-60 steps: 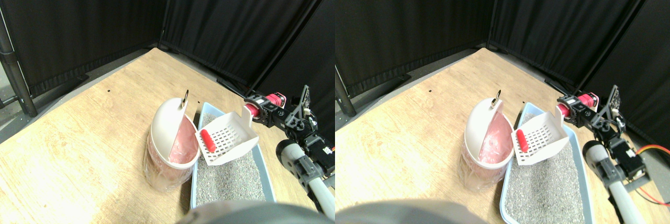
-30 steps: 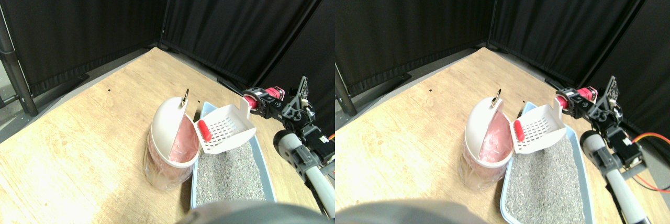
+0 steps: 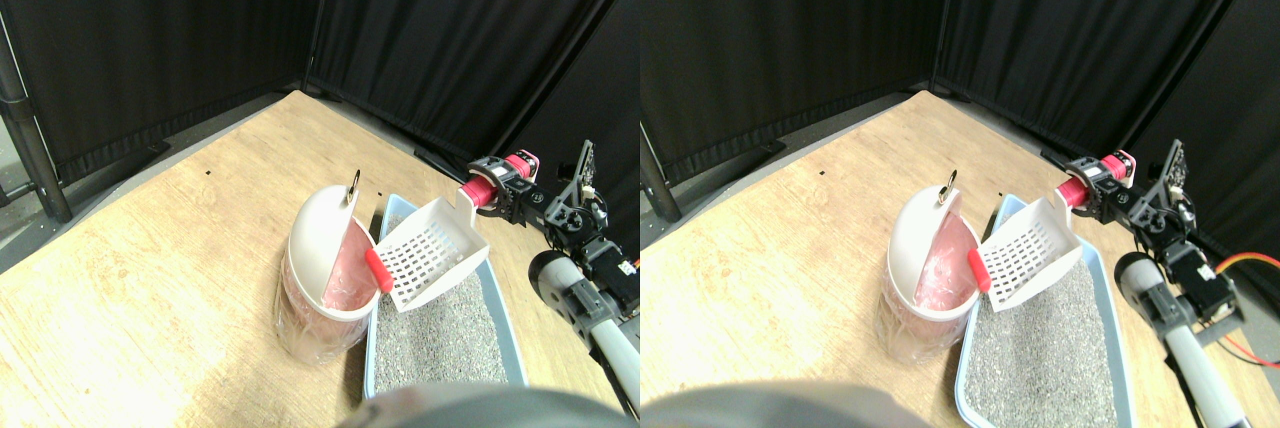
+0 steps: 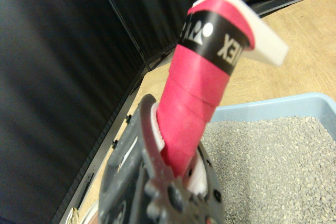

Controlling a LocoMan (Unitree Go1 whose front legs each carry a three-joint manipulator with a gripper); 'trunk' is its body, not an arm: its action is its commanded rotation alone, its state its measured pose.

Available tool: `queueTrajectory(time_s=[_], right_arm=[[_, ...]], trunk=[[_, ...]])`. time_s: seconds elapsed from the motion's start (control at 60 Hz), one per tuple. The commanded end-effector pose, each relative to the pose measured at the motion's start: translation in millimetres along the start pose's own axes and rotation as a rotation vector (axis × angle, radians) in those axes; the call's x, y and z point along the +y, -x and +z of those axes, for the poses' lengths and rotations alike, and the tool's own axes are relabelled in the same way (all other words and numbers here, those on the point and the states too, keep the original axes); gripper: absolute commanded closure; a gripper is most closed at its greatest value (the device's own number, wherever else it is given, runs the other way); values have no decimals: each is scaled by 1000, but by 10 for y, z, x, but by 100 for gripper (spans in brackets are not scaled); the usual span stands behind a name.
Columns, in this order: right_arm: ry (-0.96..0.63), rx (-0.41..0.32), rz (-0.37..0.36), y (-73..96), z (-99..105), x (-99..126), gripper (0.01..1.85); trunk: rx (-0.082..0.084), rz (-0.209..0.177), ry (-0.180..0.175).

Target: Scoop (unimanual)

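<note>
The black band (image 4: pixel 212 43) on the pink-wrapped handle (image 4: pixel 191 108) reads "EX".

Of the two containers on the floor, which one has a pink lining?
The round white bin with the swing lid has the pink liner; the red piece sits at its opening. The blue litter tray holds only grey litter.

The robot's right manipulator (image 3: pixel 590 298) is reaching in from the lower right, angling upward and away from the camera. Its grey tubular link is sitting lowest, with black motor blocks stacked along the arm above it. At the far end, the right gripper (image 3: pixel 497 191) is pointing toward the left, raised above the surface. In the wrist view, the gripper's dark jaws (image 4: pixel 157 192) are pressing against both sides of a thick pink wrapped handle (image 4: pixel 194 103), gripping it firmly.
</note>
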Motion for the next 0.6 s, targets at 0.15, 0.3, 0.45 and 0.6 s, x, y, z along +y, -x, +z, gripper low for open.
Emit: queueTrajectory(time_s=[0.15, 0.3, 0.45, 0.6], right_arm=[[-10, -47, -12, 9, 81, 55, 160], [-15, -50, 1, 13, 95, 74, 152], [-20, -59, -8, 24, 69, 43, 160], [-99, -69, -38, 65, 1, -48, 181]], trunk=[[-16, 23, 2], [-17, 21, 2], [-14, 13, -5], [-14, -5, -17]])
